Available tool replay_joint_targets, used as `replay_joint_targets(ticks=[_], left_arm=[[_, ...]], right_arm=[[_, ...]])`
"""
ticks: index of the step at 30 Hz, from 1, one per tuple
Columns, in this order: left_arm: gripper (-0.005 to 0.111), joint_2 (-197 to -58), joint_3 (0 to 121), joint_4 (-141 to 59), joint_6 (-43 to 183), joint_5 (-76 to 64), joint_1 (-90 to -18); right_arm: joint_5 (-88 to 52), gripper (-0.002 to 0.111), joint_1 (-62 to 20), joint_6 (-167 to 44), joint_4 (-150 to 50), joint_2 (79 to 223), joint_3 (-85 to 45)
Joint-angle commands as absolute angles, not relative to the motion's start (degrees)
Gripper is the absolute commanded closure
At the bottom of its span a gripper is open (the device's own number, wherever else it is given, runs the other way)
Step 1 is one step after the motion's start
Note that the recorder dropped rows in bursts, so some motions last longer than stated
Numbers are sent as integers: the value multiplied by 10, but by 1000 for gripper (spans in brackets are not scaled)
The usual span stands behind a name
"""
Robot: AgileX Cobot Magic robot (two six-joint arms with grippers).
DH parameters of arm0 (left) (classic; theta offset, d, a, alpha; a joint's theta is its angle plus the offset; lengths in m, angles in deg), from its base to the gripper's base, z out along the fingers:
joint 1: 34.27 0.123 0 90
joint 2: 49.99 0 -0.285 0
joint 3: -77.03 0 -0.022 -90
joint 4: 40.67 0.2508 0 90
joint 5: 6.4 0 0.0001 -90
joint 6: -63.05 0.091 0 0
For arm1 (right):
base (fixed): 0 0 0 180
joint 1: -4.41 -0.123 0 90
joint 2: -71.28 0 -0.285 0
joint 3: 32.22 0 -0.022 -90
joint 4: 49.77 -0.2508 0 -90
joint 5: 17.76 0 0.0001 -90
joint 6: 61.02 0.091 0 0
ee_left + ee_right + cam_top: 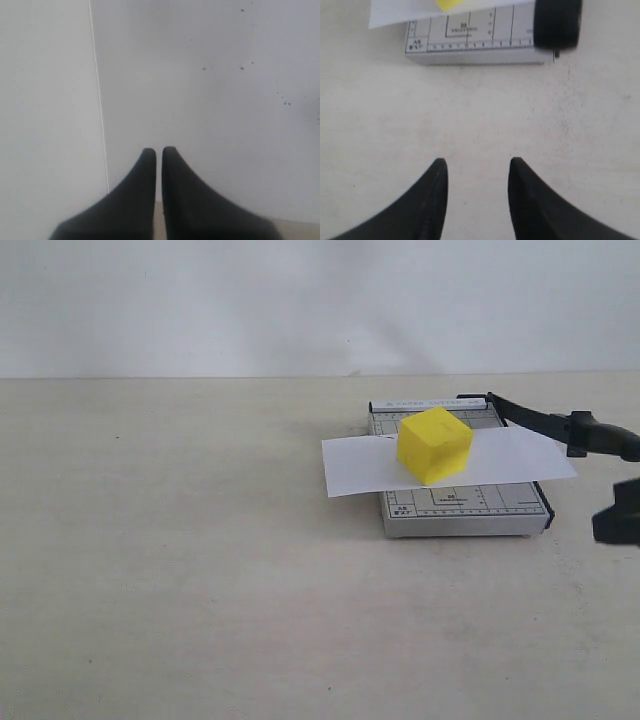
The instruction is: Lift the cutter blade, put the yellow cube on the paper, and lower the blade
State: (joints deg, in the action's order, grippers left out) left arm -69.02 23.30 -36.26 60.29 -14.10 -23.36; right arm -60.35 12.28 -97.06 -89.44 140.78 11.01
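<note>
The yellow cube (434, 444) rests on the white paper (360, 466), which lies across the grey cutter board (470, 508). The cutter blade (540, 420) stands lifted off the board, slanting out to the right, with its thick handle (605, 436) in the air. My right gripper (614, 514) hangs just below that handle at the frame's right edge. It is open (477, 162) over bare table, touching nothing. The right wrist view also shows the board (470, 47), the handle (557, 22), the paper (400, 12) and a sliver of cube (449, 4). My left gripper (158, 150) is shut on nothing, facing a white wall.
The cutter board sits right of centre on a wide beige table (180, 570). A white wall (300, 300) runs behind the table's back edge. The left arm is outside the exterior view.
</note>
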Motion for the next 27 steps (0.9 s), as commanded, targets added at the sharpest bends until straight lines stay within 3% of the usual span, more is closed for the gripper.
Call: replay_joint_targets(ticks=[1,4,16,19,20,24,27], left_arm=[[102,-624,163,-366,604,-235,-236],[102,-604,119,-366,604,-280,-236],[102,-600,-2,-432,501,-183,-235],[102,-600,-2,-432,480,-184,-235],[102,-600,-2,-432,480,-181,-235],[102,-600,-2,-432,480,-178,-235],[102,-600,-2,-432,480,-172,-235]], right_arm=[[-656,69,124,-969,-853,1403,26],[-683,69,124,-969,-848,1403,-14],[-579,69,124,-1033,-807,1456,-57],[-571,47,124,-1036,-809,1483,-58],[-561,46,124,-1033,-810,1488,-58],[-556,46,124,-1029,-851,1539,-58],[-553,61,124,-1030,-848,1564,-58]])
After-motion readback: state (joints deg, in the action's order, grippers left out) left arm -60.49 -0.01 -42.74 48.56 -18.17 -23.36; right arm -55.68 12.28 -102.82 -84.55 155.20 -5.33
